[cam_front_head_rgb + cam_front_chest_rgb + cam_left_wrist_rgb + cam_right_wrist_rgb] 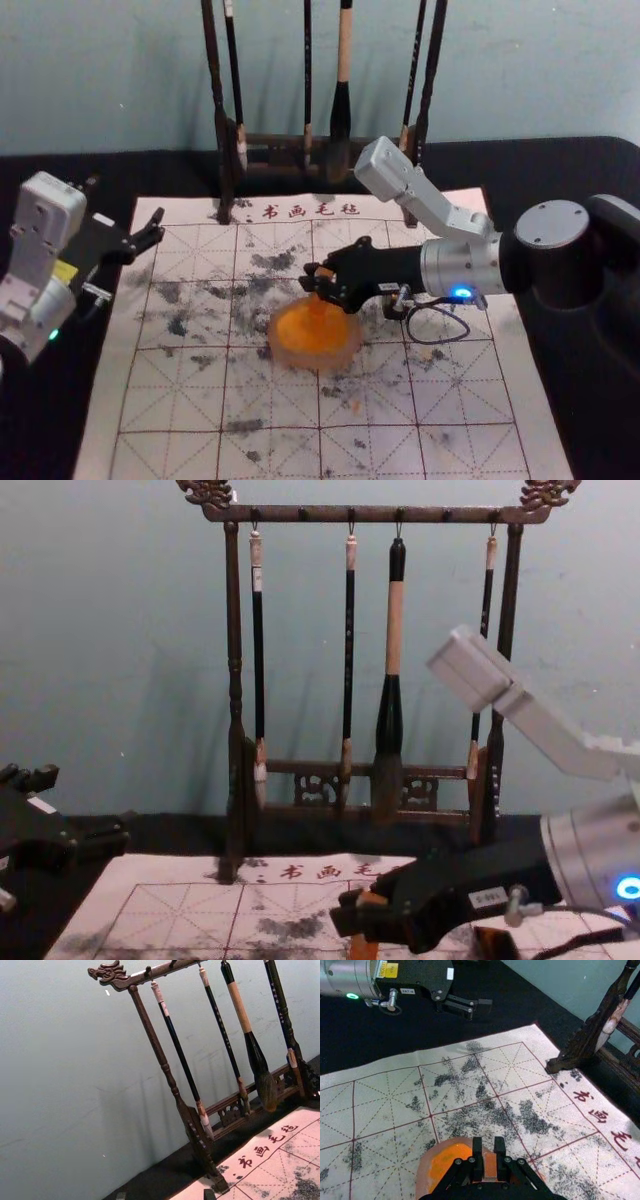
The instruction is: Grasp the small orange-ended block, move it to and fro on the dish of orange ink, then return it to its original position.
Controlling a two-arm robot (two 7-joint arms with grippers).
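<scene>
On the dark tabletop (50, 420) there is a pale calligraphy mat (480, 440), with red grid lines and many grey ink marks. On the mat, around its middle, I see the round dish of orange ink (283, 357), whose rim is pinkish. Over the far part of this dish is the right gripper (320, 284), reaching in from the right side. Its jaws are closed on the small orange-ended block (490, 1166), one jaw against each side. The block stands about upright, and its lower end points down to the ink; if it touches the ink, I cannot tell. Just beside this gripper, under the right arm, there is a small dark object (495, 943), partly hidden.

The left gripper (158, 226) is at the left edge of the mat, toward its far corner, well apart from the dish. Its jaws are wide apart, with nothing between them.

Farther, at the far edge of the mat, behind the red printed characters (310, 211), stands the dark wooden brush rack (235, 680). Four brushes hang from its top bar, and the thick brush (394, 630) has a light wooden part in the handle. Behind everything is the blue-green wall (130, 630).
</scene>
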